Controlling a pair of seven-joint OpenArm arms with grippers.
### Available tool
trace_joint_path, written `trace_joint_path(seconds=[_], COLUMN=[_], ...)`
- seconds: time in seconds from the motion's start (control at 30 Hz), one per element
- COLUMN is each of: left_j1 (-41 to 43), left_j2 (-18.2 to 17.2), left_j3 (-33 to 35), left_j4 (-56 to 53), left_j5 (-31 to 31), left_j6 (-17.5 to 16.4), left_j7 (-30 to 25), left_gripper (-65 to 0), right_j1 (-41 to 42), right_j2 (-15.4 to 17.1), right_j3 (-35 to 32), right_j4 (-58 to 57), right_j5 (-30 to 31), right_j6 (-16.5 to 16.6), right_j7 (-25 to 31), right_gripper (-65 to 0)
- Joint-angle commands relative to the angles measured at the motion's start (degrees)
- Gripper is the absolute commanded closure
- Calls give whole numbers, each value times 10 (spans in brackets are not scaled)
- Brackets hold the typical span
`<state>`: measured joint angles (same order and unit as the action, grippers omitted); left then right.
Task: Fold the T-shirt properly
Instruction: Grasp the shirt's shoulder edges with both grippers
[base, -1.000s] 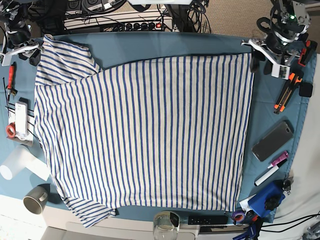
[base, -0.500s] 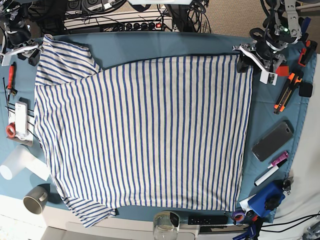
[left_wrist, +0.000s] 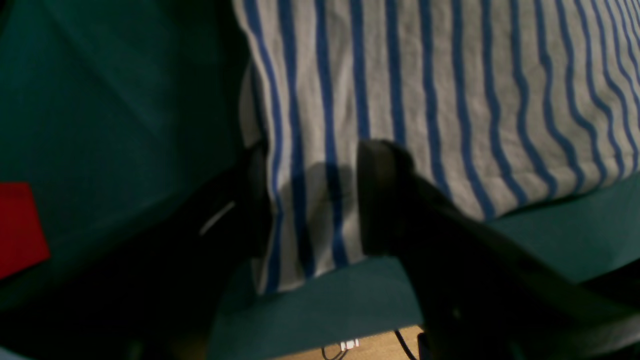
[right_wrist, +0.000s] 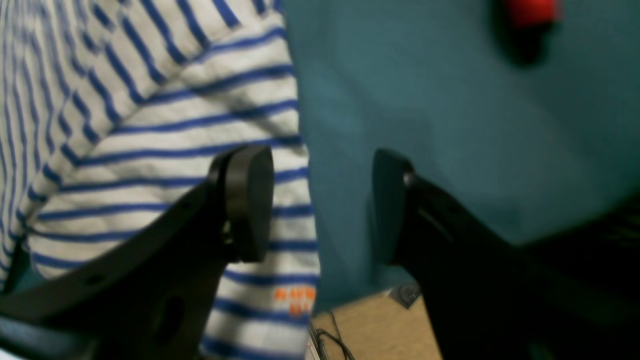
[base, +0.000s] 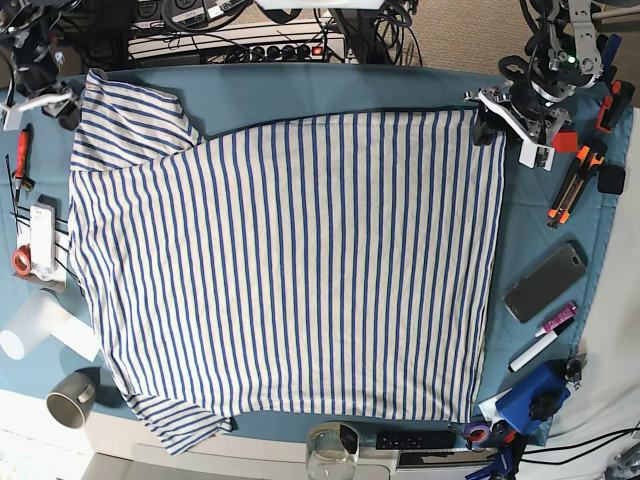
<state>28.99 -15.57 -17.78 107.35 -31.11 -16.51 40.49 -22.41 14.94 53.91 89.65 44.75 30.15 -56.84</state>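
The T-shirt (base: 285, 265) lies spread flat on the teal tablecloth (base: 330, 90), a big soft sheet of white cloth with thin blue stripes, lightly rippled, one short sleeve folded over at its far corner.

Nearest the camera, just past the shirt's near hem, stand a clear glass (base: 332, 452) and a black remote (base: 415, 439). Off the shirt's near corner on the right arm's side sit a round grey mug (base: 71, 399) and a white paper roll (base: 35, 325). Along the opposite edge of the shirt lie a blue clamp (base: 530, 398), two markers (base: 545, 337), a dark phone (base: 545, 281) and an orange-handled cutter (base: 572, 185), all apart from the cloth.

At the far end, the left gripper (left_wrist: 312, 210) straddles the shirt's corner, its smooth black fingers (left_wrist: 382, 195) parted on either side of the striped cloth, not pinching it. A red patch (left_wrist: 20, 227) shows beside it. At the sleeve corner, the right gripper (right_wrist: 320, 205) has its jaws wide apart, one rounded pad (right_wrist: 248, 200) over the sleeve hem, the other over bare tablecloth. A small orange mark (right_wrist: 295, 295) sits on the sleeve's edge.
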Motion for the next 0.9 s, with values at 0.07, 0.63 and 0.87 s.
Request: trace_joint_path(seconds=[0.07,0.63,0.87], left_j1=[6,5,5], left_j2=[0,0,0], left_j3=[4,4,4], left_j4=[1,1,1], left_j5=[-2,-2,-2], left_j6=[-5,-5,-5], left_j7=[31,24,26], left_gripper=[-275,-275,-145], right_j1=[23,38,38], right_j2=[19,17,17], right_j3=[4,-43,-47], right_j4=[-36,-69,-69], right_j5=[26,64,48], right_j6=[19,49,34], right_j7=[-16,-116,-105], right_gripper=[-318,-318,-162])
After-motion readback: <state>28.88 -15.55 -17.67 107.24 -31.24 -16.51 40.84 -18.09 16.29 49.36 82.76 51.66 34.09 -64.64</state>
